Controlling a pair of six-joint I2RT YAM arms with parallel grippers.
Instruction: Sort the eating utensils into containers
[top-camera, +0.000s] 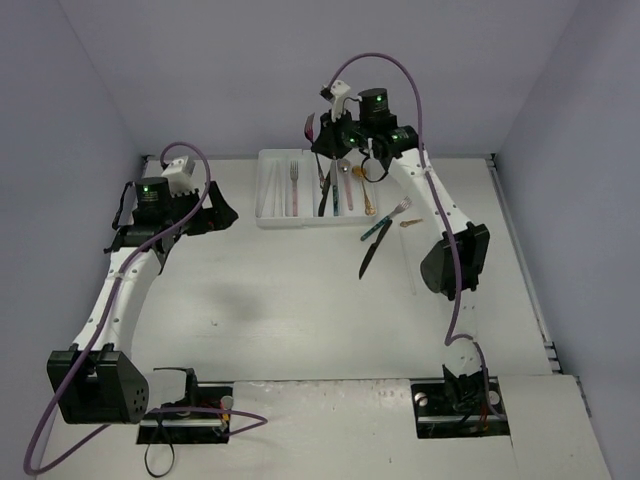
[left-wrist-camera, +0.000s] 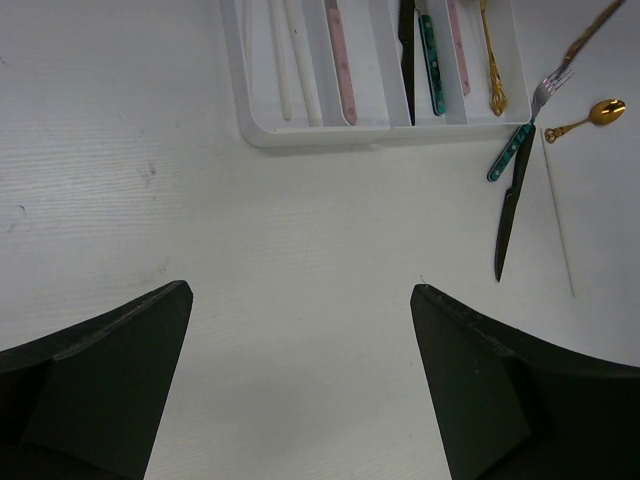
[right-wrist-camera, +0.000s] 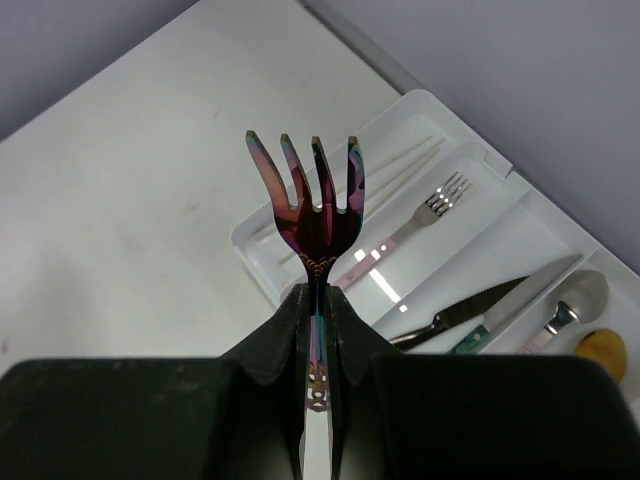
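My right gripper (top-camera: 322, 135) (right-wrist-camera: 318, 295) is shut on an iridescent purple fork (right-wrist-camera: 312, 205), tines pointing away from the wrist. It holds the fork in the air above the far end of the white cutlery tray (top-camera: 266, 205) (right-wrist-camera: 255, 250). The fork also shows in the top view (top-camera: 309, 125). The tray (left-wrist-camera: 300, 135) holds a pink-handled fork (left-wrist-camera: 340, 60) (right-wrist-camera: 420, 225), a black knife (right-wrist-camera: 465, 312), a teal-handled piece (left-wrist-camera: 432, 50) and a gold piece (left-wrist-camera: 490, 60). A teal-handled fork (top-camera: 385, 222) (left-wrist-camera: 520, 140), a black knife (top-camera: 372, 255) (left-wrist-camera: 507, 225) and a gold spoon (top-camera: 410, 223) (left-wrist-camera: 590, 115) lie on the table right of the tray. My left gripper (top-camera: 222, 212) (left-wrist-camera: 300, 290) is open and empty, left of the tray.
Three white sticks (left-wrist-camera: 285, 60) lie in the tray's left compartment. A silver spoon (right-wrist-camera: 575, 300) lies in a right compartment. Purple-grey walls enclose the table on three sides. The right arm's elbow (top-camera: 455, 260) hangs over the table's right side.
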